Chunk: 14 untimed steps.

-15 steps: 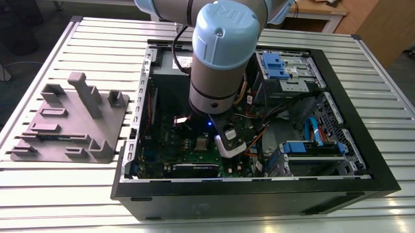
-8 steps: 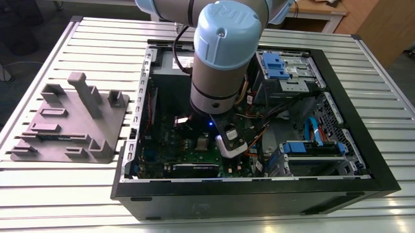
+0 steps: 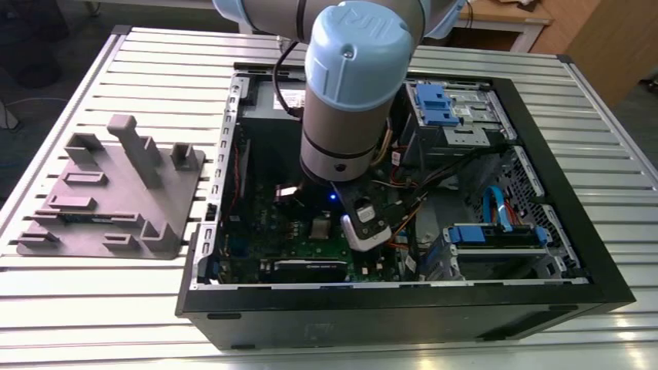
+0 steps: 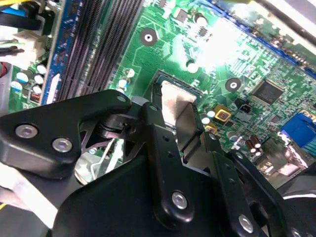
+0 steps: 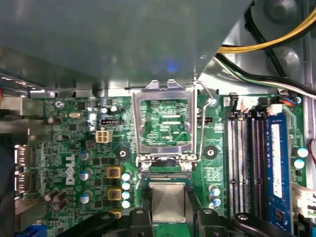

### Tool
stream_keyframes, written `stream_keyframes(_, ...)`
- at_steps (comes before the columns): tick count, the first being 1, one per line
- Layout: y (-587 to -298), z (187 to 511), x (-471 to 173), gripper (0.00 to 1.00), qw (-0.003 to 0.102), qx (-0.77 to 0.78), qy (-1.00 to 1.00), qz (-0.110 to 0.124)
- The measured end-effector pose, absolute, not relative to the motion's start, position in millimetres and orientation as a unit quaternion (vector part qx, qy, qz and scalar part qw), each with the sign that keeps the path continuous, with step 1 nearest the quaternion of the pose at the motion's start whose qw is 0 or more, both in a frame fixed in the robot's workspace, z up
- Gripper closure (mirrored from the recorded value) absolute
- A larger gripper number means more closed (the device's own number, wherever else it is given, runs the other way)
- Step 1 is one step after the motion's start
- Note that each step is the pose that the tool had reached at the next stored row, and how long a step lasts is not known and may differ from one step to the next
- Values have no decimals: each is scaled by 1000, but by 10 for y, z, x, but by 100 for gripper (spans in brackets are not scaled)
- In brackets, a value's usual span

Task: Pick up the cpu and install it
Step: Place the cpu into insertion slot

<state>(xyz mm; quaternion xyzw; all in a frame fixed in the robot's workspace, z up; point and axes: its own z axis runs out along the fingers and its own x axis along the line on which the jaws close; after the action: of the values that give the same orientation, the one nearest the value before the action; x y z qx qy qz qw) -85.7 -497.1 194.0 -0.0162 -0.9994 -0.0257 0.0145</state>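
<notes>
Evidently the gripper (image 5: 170, 216) straddles the cpu (image 5: 168, 201) at the socket (image 5: 165, 173), its metal frame (image 5: 163, 121) flipped open to admit it; clamped or released, I cannot tell.

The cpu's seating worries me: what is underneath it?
The cpu sits over the dark socket on the green motherboard, with the hinged metal frame swung open beside it. Its silvery top covers the socket's inside, so whatever lies directly beneath is unseen.

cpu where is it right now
In the first wrist view the cpu is at the socket on the green motherboard, beside the hinge of the opened metal frame, with the hand right at it.
</notes>
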Motion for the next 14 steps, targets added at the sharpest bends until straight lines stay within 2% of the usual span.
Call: stream_keyframes(14, -4971, 1940, -871, 63, 14, 5, -1000, -25)
